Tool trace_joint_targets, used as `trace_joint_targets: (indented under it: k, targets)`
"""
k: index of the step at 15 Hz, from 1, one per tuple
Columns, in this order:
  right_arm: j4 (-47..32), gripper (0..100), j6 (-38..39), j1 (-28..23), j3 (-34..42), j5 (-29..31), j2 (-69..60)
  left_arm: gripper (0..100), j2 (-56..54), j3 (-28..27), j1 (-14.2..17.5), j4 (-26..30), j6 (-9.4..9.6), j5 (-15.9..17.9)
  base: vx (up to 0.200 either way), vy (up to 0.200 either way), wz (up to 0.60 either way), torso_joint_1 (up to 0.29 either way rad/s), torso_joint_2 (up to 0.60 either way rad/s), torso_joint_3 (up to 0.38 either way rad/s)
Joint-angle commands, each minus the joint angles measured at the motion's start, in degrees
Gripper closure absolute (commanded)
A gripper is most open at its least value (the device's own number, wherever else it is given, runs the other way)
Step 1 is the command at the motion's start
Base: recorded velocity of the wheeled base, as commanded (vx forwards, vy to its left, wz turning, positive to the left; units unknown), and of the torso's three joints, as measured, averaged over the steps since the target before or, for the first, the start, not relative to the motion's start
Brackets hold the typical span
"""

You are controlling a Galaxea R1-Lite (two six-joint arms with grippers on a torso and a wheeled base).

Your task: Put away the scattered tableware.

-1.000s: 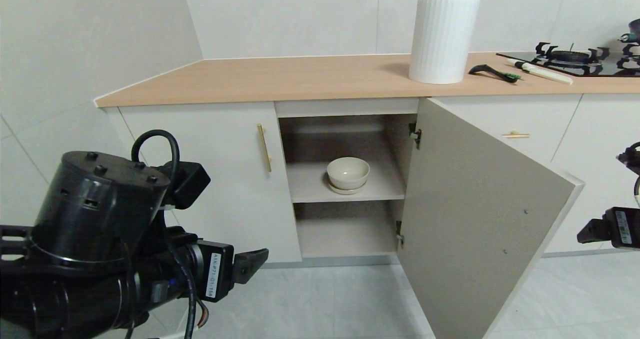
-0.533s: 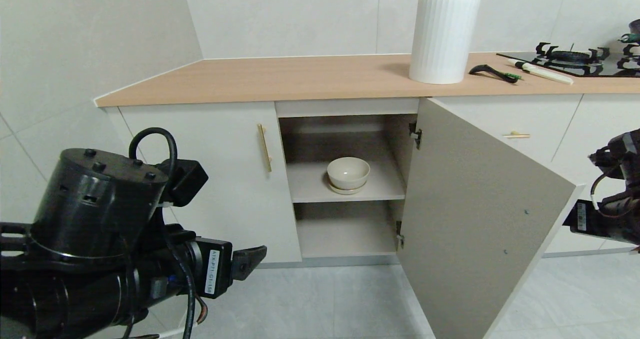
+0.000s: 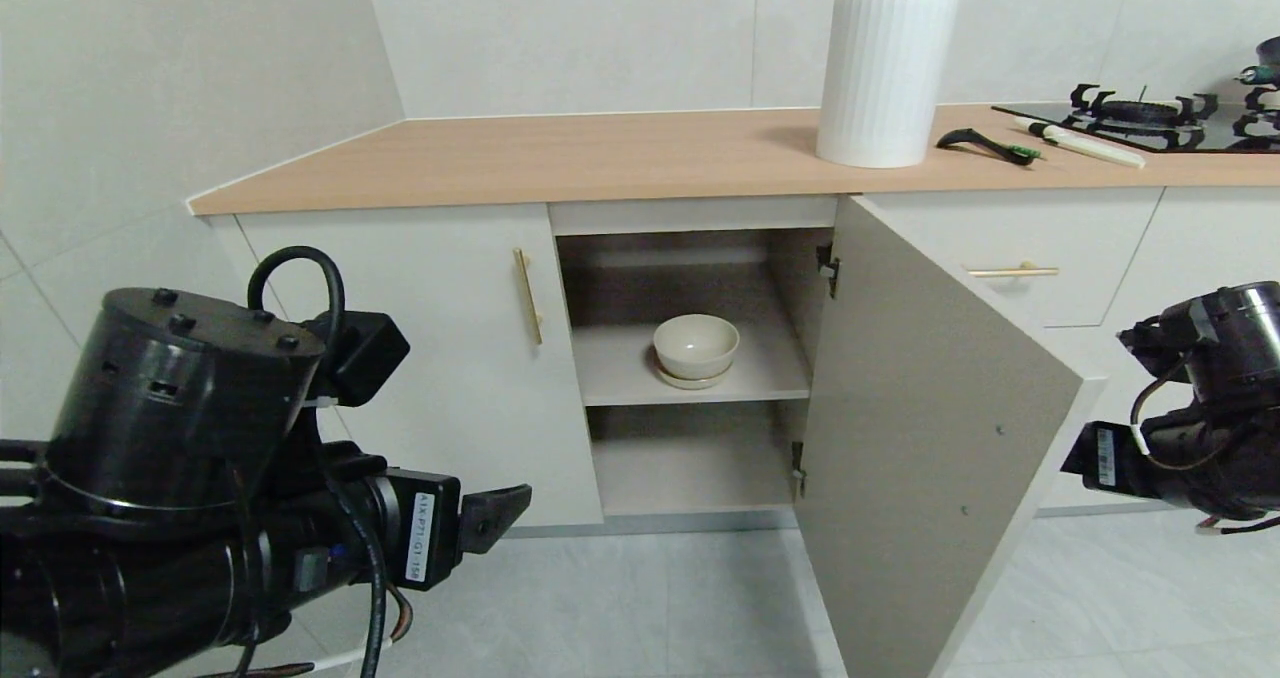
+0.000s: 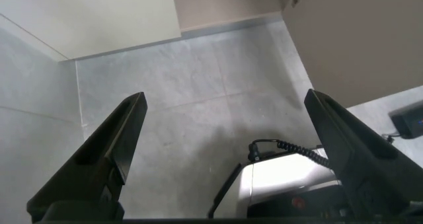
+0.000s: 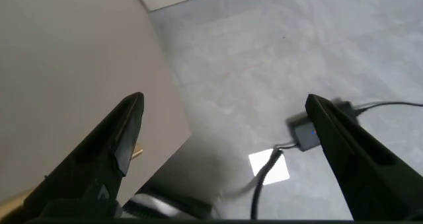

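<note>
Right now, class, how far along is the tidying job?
Done: a bowl sits on a plate on the cupboard shelf. In hand: nothing; left gripper and right gripper are open, the right beside the open door. Left: probably shutting that door, and perhaps the utensils on the counter.

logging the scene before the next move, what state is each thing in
right cupboard door, open, swung partway out
left cupboard door, shut
drawer, shut
bowl, upright on a plate, upper shelf
white canister, upright on the counter
left gripper, open, empty
right gripper, open, empty
</note>
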State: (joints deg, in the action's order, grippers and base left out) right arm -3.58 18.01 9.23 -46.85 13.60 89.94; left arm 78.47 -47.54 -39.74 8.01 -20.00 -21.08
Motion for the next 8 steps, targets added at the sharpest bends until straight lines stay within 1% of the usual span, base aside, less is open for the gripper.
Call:
trace_joint_targets:
  k: [1, 4, 7, 8]
  targets:
    - [0.33, 0, 1.68, 5.45, -0.09, -0.07, -0.29, 0, -0.42, -0.01, 0.01, -0.01, -0.03, 0.07, 0.000, 0.000, 0.00, 0.000, 0.00, 0.000]
    - [1.91, 0, 2.03, 13.45, -2.55, -0.07, 0.50, 0, -0.51, -0.01, 0.01, -0.01, -0.03, 0.07, 0.000, 0.000, 0.00, 0.000, 0.00, 0.000]
    - [3.85, 0, 2.91, 17.84, -6.94, -0.95, 4.01, 0, -0.60, -0.09, 0.01, -0.01, -0.03, 0.07, 0.000, 0.000, 0.00, 0.000, 0.00, 0.000]
    - [3.94, 0, 3.00, 19.42, -9.58, -1.39, 6.39, 0, -0.95, -0.09, 0.01, -0.01, -0.03, 0.07, 0.000, 0.000, 0.00, 0.000, 0.00, 0.000]
